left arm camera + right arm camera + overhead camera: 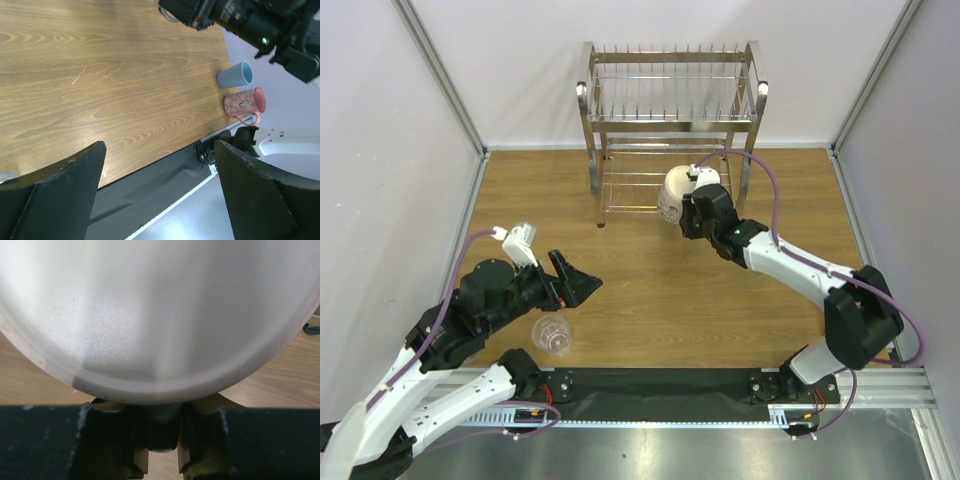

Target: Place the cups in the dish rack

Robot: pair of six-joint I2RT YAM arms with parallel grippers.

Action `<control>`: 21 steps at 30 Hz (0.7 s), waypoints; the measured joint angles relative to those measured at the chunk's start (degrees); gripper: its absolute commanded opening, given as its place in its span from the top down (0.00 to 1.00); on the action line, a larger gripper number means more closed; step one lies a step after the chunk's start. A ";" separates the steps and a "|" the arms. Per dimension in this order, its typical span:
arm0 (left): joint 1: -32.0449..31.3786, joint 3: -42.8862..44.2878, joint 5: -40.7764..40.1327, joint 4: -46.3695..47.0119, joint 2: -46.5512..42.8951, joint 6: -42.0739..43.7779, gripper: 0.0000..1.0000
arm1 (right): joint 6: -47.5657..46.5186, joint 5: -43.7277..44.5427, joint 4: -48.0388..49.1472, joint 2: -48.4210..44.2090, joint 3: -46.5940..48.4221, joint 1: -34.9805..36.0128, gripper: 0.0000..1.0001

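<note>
The steel wire dish rack (pixel 592 140) stands at the back middle of the table. My right gripper (pixel 690 208) is shut on the handle of a cream mug (pixel 672 190) and holds it at the front of the rack's lower tier. In the right wrist view the mug's pale base (pixel 160 310) fills the frame above my right gripper (pixel 161 432). My left gripper (pixel 576 281) is open and empty over the table's left part. A clear glass tumbler (pixel 552 334) stands just in front of it. A light blue cup (pixel 235 75) and a pink mug (pixel 244 101) stand upright near the table's edge.
White walls with metal corner posts (pixel 440 75) close in the table on three sides. A black strip and metal rail (pixel 660 385) run along the near edge. The right arm (pixel 250 20) crosses the top of the left wrist view, above the blue cup.
</note>
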 measured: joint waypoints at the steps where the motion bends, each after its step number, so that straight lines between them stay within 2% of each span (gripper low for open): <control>1: 0.00 0.00 -0.04 -0.26 -0.02 0.28 0.05 | -0.42 0.04 0.48 0.94 0.11 -0.44 1.00; 12: 0.00 0.76 -0.85 -4.72 -0.22 3.08 0.05 | -3.08 2.99 3.02 7.74 1.33 -3.37 1.00; 21: 0.00 5.53 -1.81 -9.81 -0.20 5.33 0.05 | -3.85 6.16 4.70 13.42 6.25 -3.69 1.00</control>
